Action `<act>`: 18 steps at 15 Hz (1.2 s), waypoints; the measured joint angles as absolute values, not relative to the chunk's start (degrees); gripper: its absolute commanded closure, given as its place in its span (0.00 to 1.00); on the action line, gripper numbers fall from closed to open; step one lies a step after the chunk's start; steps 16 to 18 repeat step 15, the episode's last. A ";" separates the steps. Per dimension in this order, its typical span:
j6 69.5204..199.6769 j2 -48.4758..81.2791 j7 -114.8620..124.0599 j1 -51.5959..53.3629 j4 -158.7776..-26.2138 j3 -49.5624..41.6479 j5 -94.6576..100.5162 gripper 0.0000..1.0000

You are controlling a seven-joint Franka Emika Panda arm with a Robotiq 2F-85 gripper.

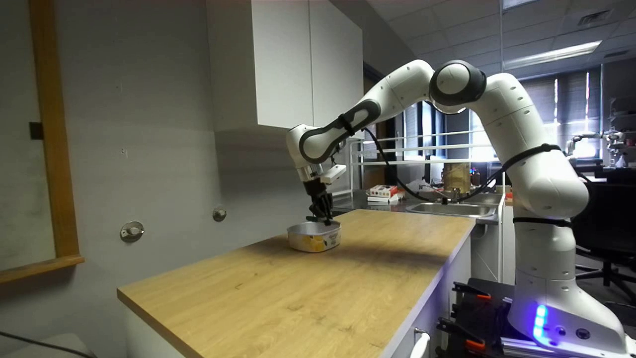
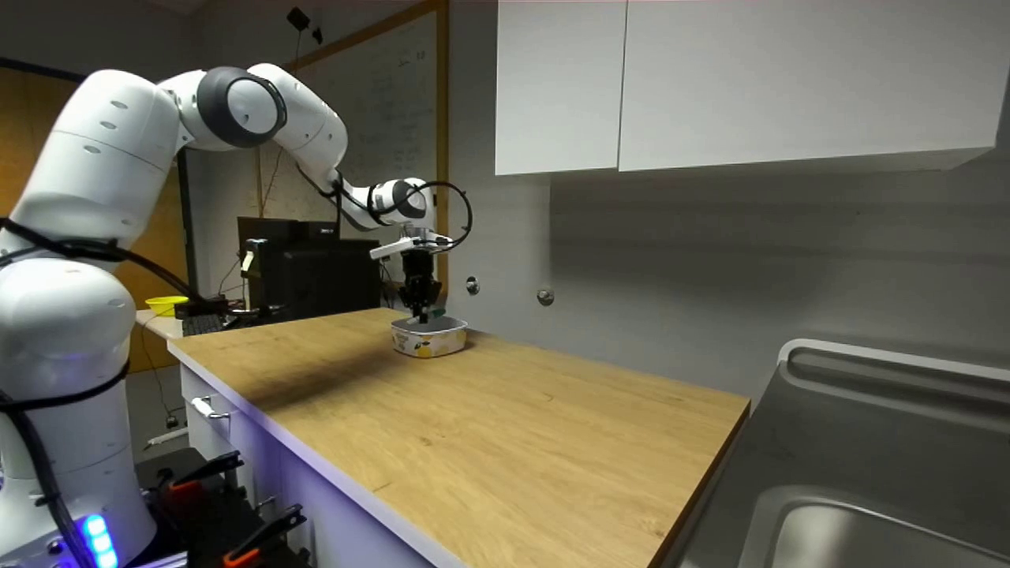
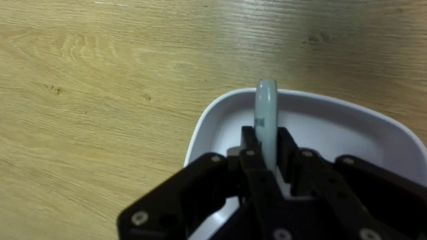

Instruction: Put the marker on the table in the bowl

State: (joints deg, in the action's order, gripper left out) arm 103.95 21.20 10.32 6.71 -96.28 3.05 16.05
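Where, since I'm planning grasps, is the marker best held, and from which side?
Probably mid-barrel, from above: the marker is slender and straight, so its long sides suit a pinch, much as the down-pointing gripper holds it over the bowl.

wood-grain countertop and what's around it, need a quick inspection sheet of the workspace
Surface: wood-grain countertop, dark knots in the grain.
Job's things: marker held over the lemon-print bowl; whether they touch, cannot tell.
Clutter: red-and-white box near the steel sink.
Gripper: fingers closed on the marker.
Cables: black cable runs along the arm.
Surroundings: wall cabinets, framed whiteboard.
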 measured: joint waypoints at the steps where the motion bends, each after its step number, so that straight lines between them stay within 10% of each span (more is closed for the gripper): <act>1: 103.71 21.95 10.32 6.71 -95.68 2.81 16.05 0.91; 2: 103.33 22.62 10.32 6.71 -95.08 2.60 16.05 0.65; 10: 100.26 24.46 10.32 6.90 -92.16 1.95 16.05 0.04; 18: 99.73 24.47 10.31 7.22 -91.84 1.90 16.05 0.00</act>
